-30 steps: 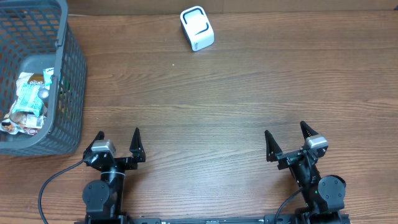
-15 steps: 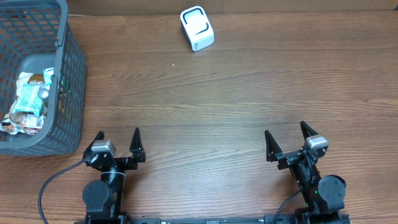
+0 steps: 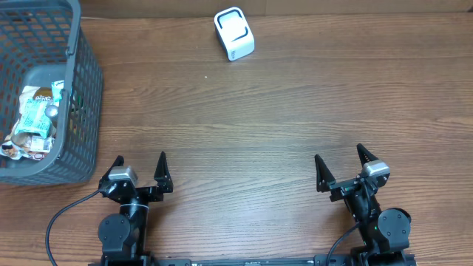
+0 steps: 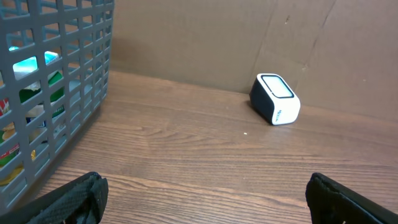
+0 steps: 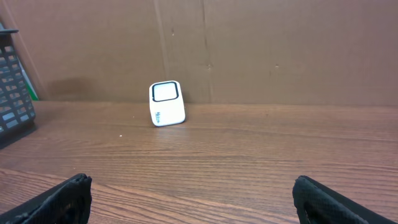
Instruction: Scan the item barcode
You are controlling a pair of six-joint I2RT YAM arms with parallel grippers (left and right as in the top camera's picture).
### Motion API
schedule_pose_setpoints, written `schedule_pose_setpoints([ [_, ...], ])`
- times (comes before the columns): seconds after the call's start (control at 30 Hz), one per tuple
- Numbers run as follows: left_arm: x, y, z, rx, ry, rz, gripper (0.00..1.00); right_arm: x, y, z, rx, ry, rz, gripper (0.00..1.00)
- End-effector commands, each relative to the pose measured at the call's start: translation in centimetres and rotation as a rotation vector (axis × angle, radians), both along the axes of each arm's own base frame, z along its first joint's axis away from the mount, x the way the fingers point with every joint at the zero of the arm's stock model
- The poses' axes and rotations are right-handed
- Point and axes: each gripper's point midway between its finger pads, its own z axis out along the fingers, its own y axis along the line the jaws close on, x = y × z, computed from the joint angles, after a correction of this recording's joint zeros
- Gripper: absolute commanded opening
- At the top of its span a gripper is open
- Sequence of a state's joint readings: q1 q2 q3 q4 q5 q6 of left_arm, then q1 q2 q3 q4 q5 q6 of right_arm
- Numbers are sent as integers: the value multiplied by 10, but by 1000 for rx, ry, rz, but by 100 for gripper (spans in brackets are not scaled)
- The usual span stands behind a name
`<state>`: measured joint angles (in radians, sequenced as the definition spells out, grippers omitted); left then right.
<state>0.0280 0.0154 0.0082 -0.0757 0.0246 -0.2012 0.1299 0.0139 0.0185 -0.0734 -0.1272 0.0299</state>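
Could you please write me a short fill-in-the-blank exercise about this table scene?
1. The packaged items lie ____ the grey basket.
2. The basket stands on the robot's ____ side of the table, away from the scanner.
3. The left gripper and the right gripper both stand ____, holding nothing.
Missing words: inside; left; open.

A: Far side?
B: White scanner (image 5: 167, 103), upright on the table (image 5: 261, 155), close to the brown cardboard wall (image 5: 280, 43). There's a dark-framed window on its top face.
A: Left edge?
B: Corner of a grey basket (image 5: 13, 93), well apart from the scanner.
A: Right claw (image 5: 193, 199)?
B: Black fingertips (image 5: 65, 198) in the bottom corners, spread wide, with wood grain showing between them.
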Motion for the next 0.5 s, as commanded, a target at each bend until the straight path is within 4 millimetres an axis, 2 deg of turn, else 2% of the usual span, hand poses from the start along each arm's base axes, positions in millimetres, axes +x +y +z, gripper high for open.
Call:
schedule_pose_setpoints([
  [0.0, 0, 2, 1, 24, -6, 14, 99, 0, 0, -2, -1, -4, 3, 100],
  [0.1, -1, 14, 2, 29, -10, 80, 100, 0, 0, -2, -1, -4, 3, 100],
  [0.47, -1, 13, 2, 28, -10, 76, 100, 0, 0, -2, -1, -3, 3, 100],
])
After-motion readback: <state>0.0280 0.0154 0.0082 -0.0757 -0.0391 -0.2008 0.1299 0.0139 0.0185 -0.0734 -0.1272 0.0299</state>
